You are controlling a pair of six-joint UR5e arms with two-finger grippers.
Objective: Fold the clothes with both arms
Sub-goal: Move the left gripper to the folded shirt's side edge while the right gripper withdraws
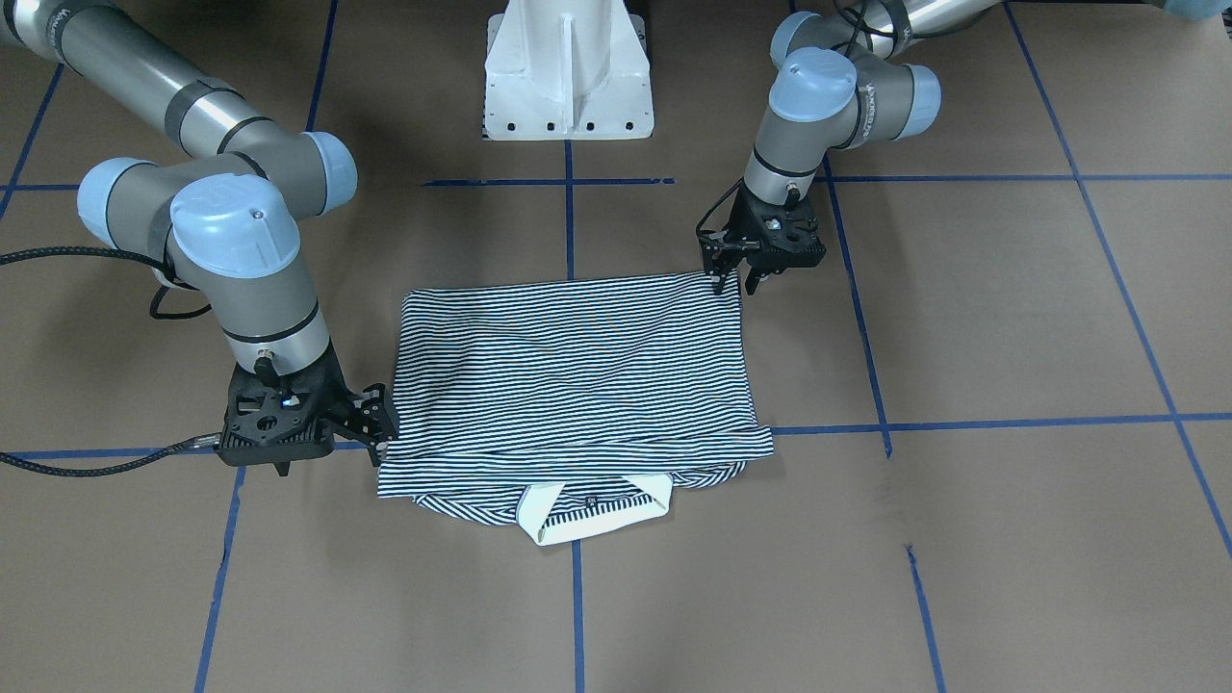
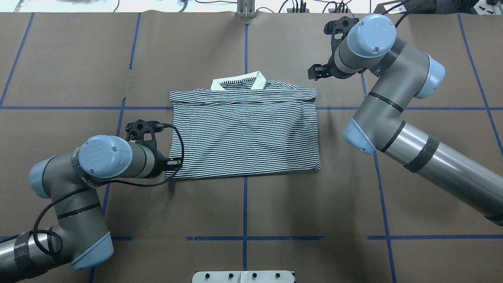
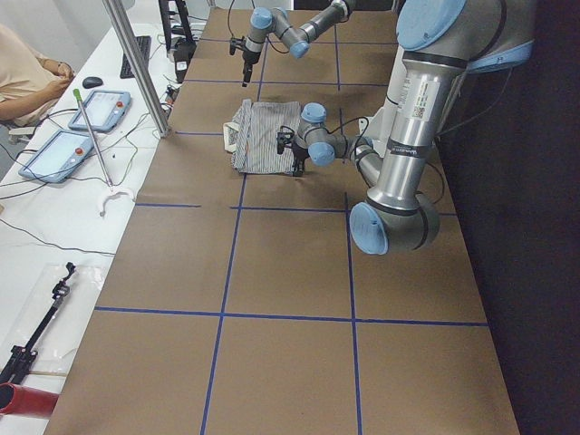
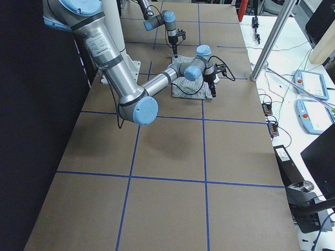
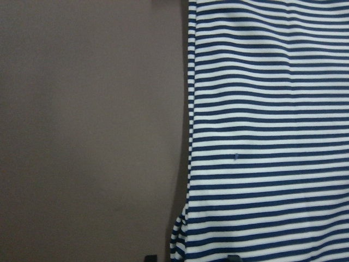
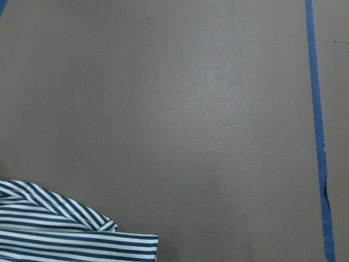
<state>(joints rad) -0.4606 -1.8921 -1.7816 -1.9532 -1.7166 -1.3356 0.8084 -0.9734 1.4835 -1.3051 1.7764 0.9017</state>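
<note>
**Shirt folded once, next grip being prepared**

Front view: the polo shirt [image 1: 577, 375] lies flat at table centre as a rectangle, with the white collar [image 1: 592, 515] peeking out at the far side. The left gripper [image 1: 734, 279] is at its near-left corner, jaws apart, nothing pinched. The right gripper [image 1: 380, 416] is near the far-right corner, jaws seemingly apart, empty.

Overhead: the right gripper is clear of the cloth.

Left wrist: the striped edge runs between the fingertips [image 5: 233, 258].

Right wrist: only a shirt corner shows, no fingers.

Probably a sideways fold comes next. Pinch all layers, set the right gripper on its corner first, then lift low & in sync.
</note>
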